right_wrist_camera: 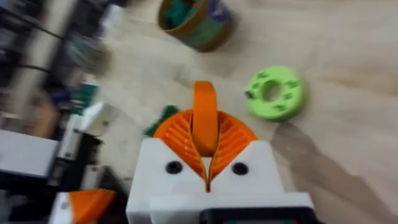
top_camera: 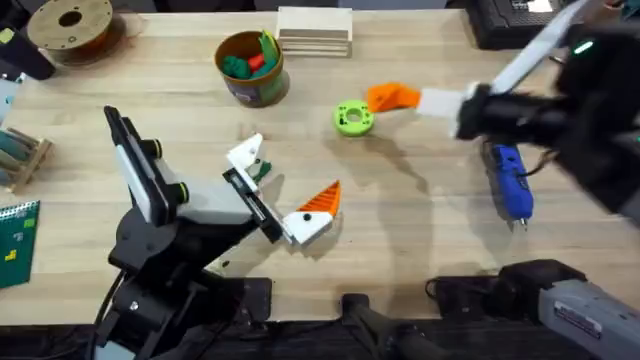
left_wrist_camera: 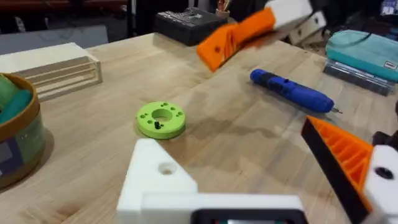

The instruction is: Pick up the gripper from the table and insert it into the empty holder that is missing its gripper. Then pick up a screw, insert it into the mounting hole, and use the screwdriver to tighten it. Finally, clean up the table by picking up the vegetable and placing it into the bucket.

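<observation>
— On the table's far side, any writing you can read?

— None I can make out. The bucket [top_camera: 250, 68] has a printed band on its side, but the print is too blurred to read. The green card [top_camera: 17, 240] at the left edge has markings I cannot read either.

— What does the overhead view give that the wrist views lack?

— The whole layout. The right gripper [top_camera: 392, 97] hangs above the table just beside the green ring-shaped disc [top_camera: 353, 118], and the screwdriver [top_camera: 511, 184] lies under the right arm, tip toward the near edge. The vegetable [top_camera: 260, 169] sits right by the left gripper [top_camera: 282, 190].

— And the wrist views?

— The left wrist view shows the holder [left_wrist_camera: 157, 176] close up: a bare white finger with an empty screw hole, opposite the other finger [left_wrist_camera: 346, 155] with its orange ribbed pad. The right wrist view shows what the right fingers clamp.

— Which is?

— The gripper [right_wrist_camera: 205, 118], the loose orange wedge, pinched upright between the two orange pads, which are closed tight on it.

— And the left fingers?

— Spread wide, holding nothing, held above the table.

— The bucket's contents?

— Green and red toy vegetables [top_camera: 252, 60].
</observation>
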